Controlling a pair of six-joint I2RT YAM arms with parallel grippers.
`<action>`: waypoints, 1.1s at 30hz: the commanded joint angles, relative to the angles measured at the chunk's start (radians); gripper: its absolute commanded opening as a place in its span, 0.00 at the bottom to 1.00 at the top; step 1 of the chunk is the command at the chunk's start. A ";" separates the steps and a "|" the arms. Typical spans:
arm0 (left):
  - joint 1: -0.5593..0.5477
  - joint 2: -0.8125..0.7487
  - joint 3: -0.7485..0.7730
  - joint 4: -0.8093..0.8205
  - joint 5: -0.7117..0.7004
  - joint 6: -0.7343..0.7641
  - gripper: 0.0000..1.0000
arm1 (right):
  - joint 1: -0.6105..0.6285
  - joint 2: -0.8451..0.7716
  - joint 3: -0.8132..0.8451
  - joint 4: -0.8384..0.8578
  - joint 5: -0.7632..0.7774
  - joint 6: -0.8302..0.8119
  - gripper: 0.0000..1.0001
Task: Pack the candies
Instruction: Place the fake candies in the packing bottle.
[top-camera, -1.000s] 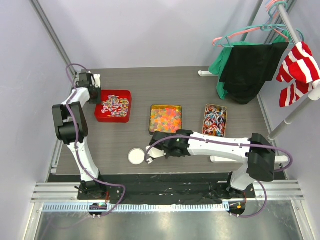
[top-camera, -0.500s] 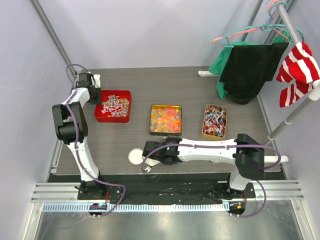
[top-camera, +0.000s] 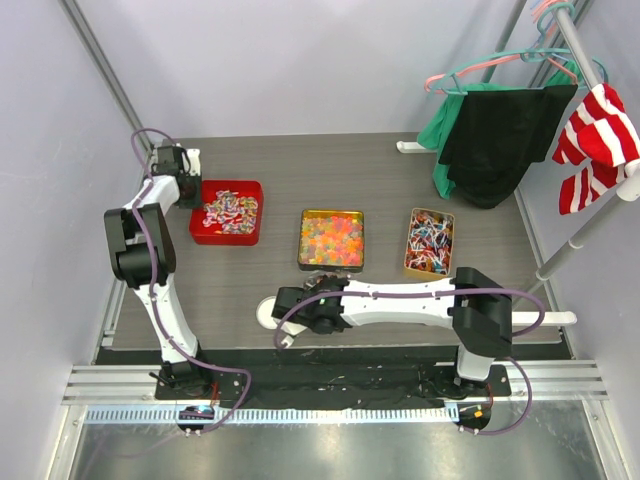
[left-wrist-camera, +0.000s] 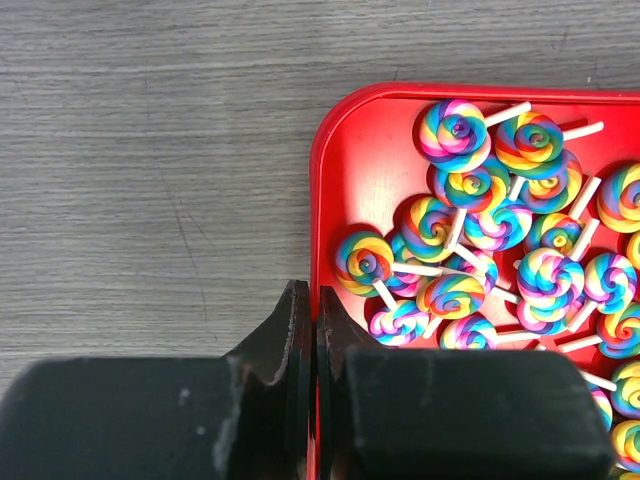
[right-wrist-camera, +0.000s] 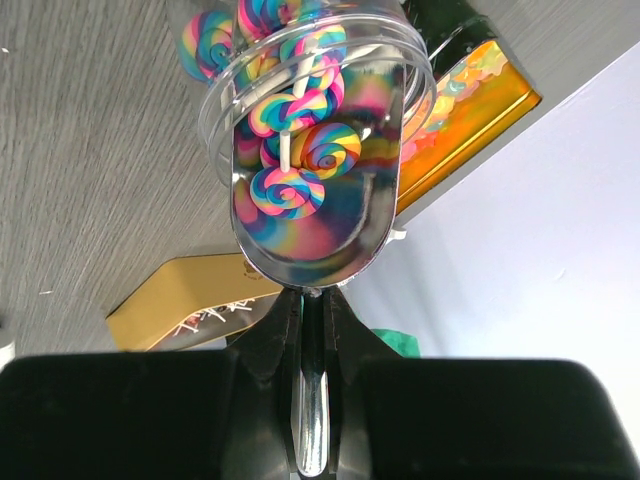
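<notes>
**While my left pins the tray, my right has slid left, partly off the jar**

Since a second ago, my right arm has moved to the left. Back then my right gripper (right-wrist-camera: 310, 300) sat right over the clear jar (right-wrist-camera: 213, 110), and now it's partly over it in the top view. It's nearly closed, pinched on the handle of a metal scoop (right-wrist-camera: 330, 250). The scoop's bowl is at the jar's mouth with a few lollipops (right-wrist-camera: 288, 190) lying in it (more swirly ones show inside the jar).

My left gripper (left-wrist-camera: 305, 335) hasn't budged. Its jaws are clamped on the left wall of the red tray (left-wrist-camera: 335, 140), which holds the rest of the lollipops.

The other candies are right where they were. The gummies (top-camera: 331, 238) are in the middle gold tin (top-camera: 301, 240) and the candies on sticks (top-camera: 430, 240) are in the right gold tin (top-camera: 409, 248), both just beyond my right arm.
</notes>
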 joint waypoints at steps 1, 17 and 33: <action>0.012 -0.016 0.001 0.058 0.024 -0.020 0.00 | -0.002 -0.002 0.043 0.023 0.010 -0.036 0.01; 0.015 -0.029 -0.032 0.069 0.041 -0.022 0.00 | -0.037 -0.002 0.152 -0.114 -0.090 -0.039 0.01; 0.015 -0.032 -0.028 0.066 0.043 -0.028 0.00 | -0.043 -0.014 0.126 -0.083 -0.019 -0.061 0.01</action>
